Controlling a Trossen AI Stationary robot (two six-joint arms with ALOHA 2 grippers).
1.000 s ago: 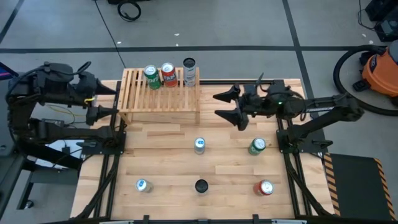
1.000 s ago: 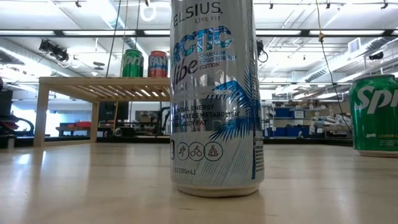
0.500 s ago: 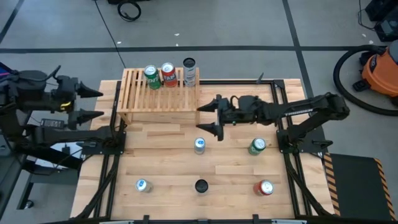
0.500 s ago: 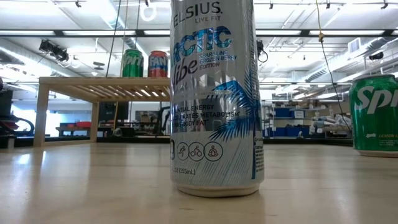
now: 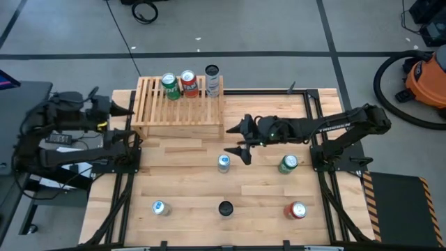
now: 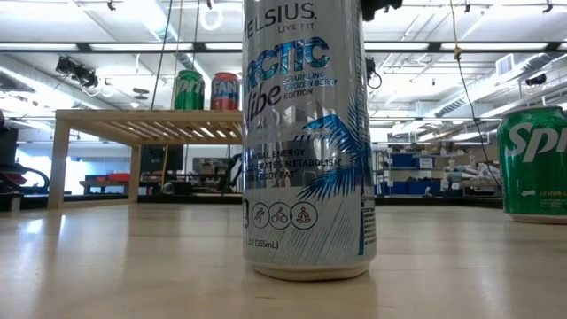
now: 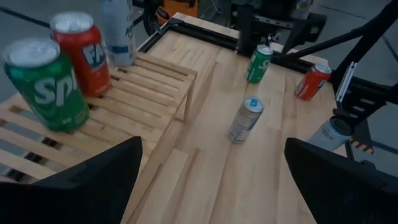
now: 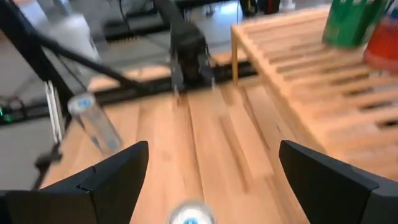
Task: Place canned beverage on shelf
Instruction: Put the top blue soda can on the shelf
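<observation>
The shelf (image 5: 181, 106) is a light-wood slatted rack at the table's far left. On it stand a green can (image 5: 169, 86), a red can (image 5: 188, 83) and a silver can (image 5: 212, 80). Several more cans stand on the table, among them a silver-blue can (image 5: 223, 163) in the middle. My right gripper (image 5: 240, 141) hovers open just beyond and right of it. In the right wrist view the can's top (image 8: 189, 214) shows low between the spread fingers, untouched. My left gripper (image 5: 124, 123) hangs open off the shelf's left end.
On the table also stand a green can (image 5: 288, 164) at the right, a red can (image 5: 297, 210) near right, a dark-topped can (image 5: 226, 208) near the middle and a silver can (image 5: 159, 208) near left. The shelf's left end is bare slats.
My right gripper has swung from beside the shelf's right end toward the table's left and near edge, sinking and tipping further downward, and now stands by the silver-blue can. My left gripper has sunk beside the shelf's left end. Both stay open; no can has moved.
</observation>
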